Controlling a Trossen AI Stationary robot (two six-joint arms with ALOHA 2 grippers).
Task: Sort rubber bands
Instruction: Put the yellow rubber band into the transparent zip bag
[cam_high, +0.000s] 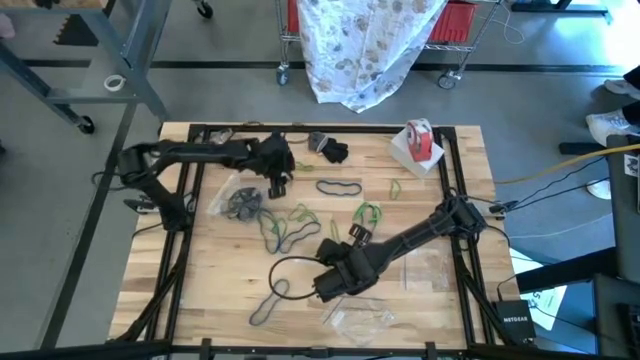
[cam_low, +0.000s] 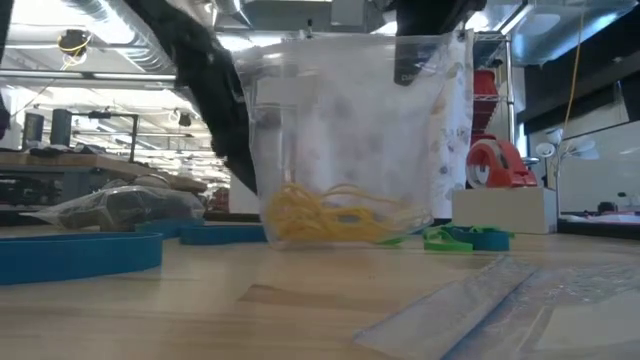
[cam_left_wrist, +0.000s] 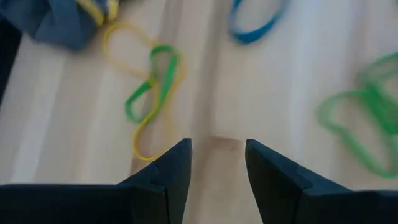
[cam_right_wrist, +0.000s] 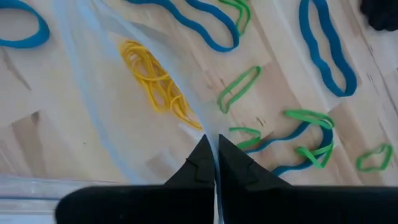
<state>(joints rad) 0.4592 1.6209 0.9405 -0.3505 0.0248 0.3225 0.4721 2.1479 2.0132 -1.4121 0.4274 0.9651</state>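
While the right gripper (cam_right_wrist: 214, 155) is pinching a clear bag (cam_right_wrist: 106, 93) upright, its fingers shut on the plastic, the left gripper (cam_left_wrist: 217, 165) is hovering open and empty over loose rubber bands (cam_left_wrist: 152, 87).

Nearest, yellow bands (cam_right_wrist: 155, 81) are lying inside the bag; farther off, green and blue loops (cam_high: 300, 225) are sprawling across the table (cam_high: 440, 300). Being light, floppy and stretchy, they are probably best pinched through a single strand where a loop is lying clear.

Bare wooden desk (cam_left_wrist: 224, 93) lay open ahead of the left end effector (cam_left_wrist: 217, 163), flanked by thin green-and-yellow rubber bands (cam_left_wrist: 152, 87).
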